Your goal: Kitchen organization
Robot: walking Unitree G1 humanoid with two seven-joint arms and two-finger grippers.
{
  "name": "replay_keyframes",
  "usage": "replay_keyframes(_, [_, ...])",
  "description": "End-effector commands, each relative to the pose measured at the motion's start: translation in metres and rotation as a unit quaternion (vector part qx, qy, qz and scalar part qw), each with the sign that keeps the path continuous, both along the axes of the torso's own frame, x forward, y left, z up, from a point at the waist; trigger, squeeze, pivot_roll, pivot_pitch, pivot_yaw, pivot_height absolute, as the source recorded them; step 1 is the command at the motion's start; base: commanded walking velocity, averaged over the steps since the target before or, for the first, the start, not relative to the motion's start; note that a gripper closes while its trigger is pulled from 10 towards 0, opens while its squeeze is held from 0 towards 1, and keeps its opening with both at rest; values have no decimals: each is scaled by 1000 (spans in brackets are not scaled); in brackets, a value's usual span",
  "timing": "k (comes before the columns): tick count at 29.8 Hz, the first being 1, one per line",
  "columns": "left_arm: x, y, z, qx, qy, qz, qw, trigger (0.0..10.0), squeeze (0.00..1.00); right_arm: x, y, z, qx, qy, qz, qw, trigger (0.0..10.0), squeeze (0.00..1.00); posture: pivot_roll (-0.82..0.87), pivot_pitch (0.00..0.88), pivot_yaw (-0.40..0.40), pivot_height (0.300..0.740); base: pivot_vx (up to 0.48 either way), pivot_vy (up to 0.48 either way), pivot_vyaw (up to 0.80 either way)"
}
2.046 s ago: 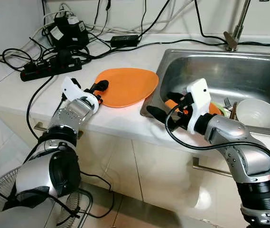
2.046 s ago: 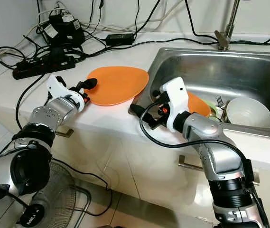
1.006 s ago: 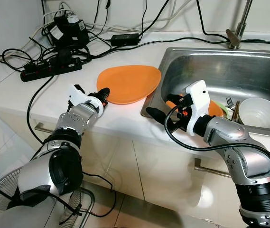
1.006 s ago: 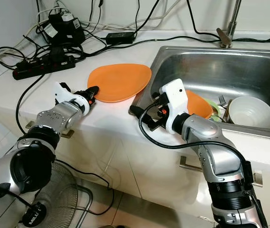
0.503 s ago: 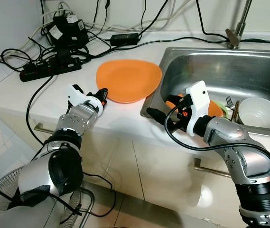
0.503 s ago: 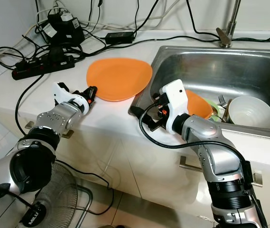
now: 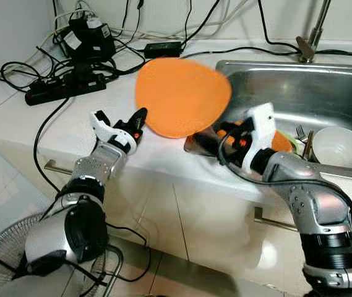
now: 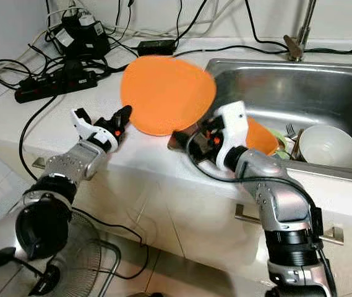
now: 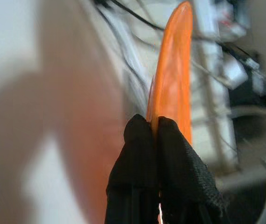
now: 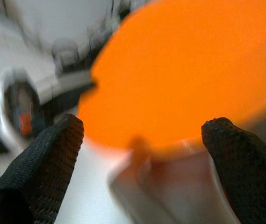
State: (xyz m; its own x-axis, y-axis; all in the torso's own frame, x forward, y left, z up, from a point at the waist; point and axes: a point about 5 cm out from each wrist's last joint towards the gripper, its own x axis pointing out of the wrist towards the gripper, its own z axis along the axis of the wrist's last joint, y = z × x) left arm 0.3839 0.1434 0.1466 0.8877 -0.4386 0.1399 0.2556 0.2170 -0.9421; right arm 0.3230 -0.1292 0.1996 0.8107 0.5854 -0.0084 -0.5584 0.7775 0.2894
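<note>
Left eye view: the orange plate [image 7: 182,96] is a plain, glossy, rounded disc — tilted up off the white countertop [image 7: 52,124], its face toward me. My left gripper [image 7: 137,120] pinches its lower left rim, fingers closed tight on the edge. My right gripper [image 10: 142,154] sits at the near left corner of the steel sink [image 7: 324,99], fingers spread wide at the raised plate's rim. A white bowl [image 7: 343,147] and a second orange plate [image 7: 279,141] lie in the sink; a power strip [image 7: 64,86] and tangled cables crowd the counter's back left. Half a second ago the plate lay nearly flat on the counter — now it stands raised.
</note>
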Motion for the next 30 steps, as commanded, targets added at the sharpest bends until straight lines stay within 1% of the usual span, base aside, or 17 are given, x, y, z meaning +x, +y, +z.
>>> replay_keyframes(1, [-2,1,16,-27,-60,-29,997,0,0,3,0,7,42,7,-6,999,10000,0,-147,29,159,740,0,0,0])
replay_keyframes(2, [-4,-1,18,-36,-75,-45,996,0,0,5,-1,9,54,6,-10,998,10000,0,-144,28,157,740,0,0,0])
replay_keyframes(4, [-7,-3,20,-48,-91,-61,993,0,0,7,-1,11,62,6,-15,998,10000,0,-141,28,154,740,0,0,0])
replay_keyframes(6, [-8,-3,20,-56,-101,-70,991,0,0,9,-2,12,64,6,-19,998,10000,0,-137,27,152,740,0,0,0])
replay_keyframes(7, [-10,-3,21,-55,-110,-75,990,0,0,10,-3,13,69,5,-23,997,10000,0,-135,25,150,740,0,0,0])
replay_keyframes(10, [-12,-3,24,-57,-114,-73,989,0,0,12,-4,15,71,1,-28,997,10000,0,-134,24,150,740,0,0,0])
replay_keyframes(13, [-13,0,25,-52,-114,-68,990,0,0,17,-12,30,87,-40,-67,993,10000,0,-133,22,151,740,0,0,0])
replay_keyframes(15, [-12,4,24,-44,-113,-56,991,0,0,19,-22,44,105,-87,-103,985,10000,0,-132,19,152,740,0,0,0])
replay_keyframes(16, [-12,6,24,-43,-113,-49,991,0,0,19,-26,49,111,-101,-115,982,10000,0,-133,17,153,740,0,0,0])
replay_keyframes(19, [-11,13,25,-43,-111,-27,992,0,0,21,-36,55,105,-130,-161,973,10000,0,-131,14,151,740,0,0,0])
replay_keyframes(22, [-11,15,26,-44,-110,-23,993,0,0,24,-46,58,101,-146,-206,962,10000,0,-126,11,148,740,0,0,0])
replay_keyframes(23, [-11,15,26,-44,-110,-23,993,0,0,24,-46,58,101,-146,-206,962,10000,0,-126,11,148,740,0,0,0])
replay_keyframes(24, [-11,15,27,-43,-108,-27,993,0,0,27,-49,56,100,-143,-220,960,10000,0,-125,9,148,740,0,0,0])
replay_keyframes(27, [-12,15,28,-43,-108,-31,993,0,0,29,-49,52,97,-137,-221,961,10000,0,-123,8,147,740,0,0,0])
replay_keyframes(28, [-12,14,28,-45,-107,-34,993,0,0,30,-47,49,106,-125,-214,963,10000,0,-122,7,147,740,0,0,0])
replay_keyframes(29, [-12,13,28,-45,-107,-37,993,0,0,31,-44,46,105,-119,-204,966,10000,0,-123,5,148,740,0,0,0])
replay_keyframes(30, [-12,13,28,-45,-107,-37,993,0,0,31,-44,46,105,-119,-204,966,10000,0,-123,5,148,740,0,0,0])
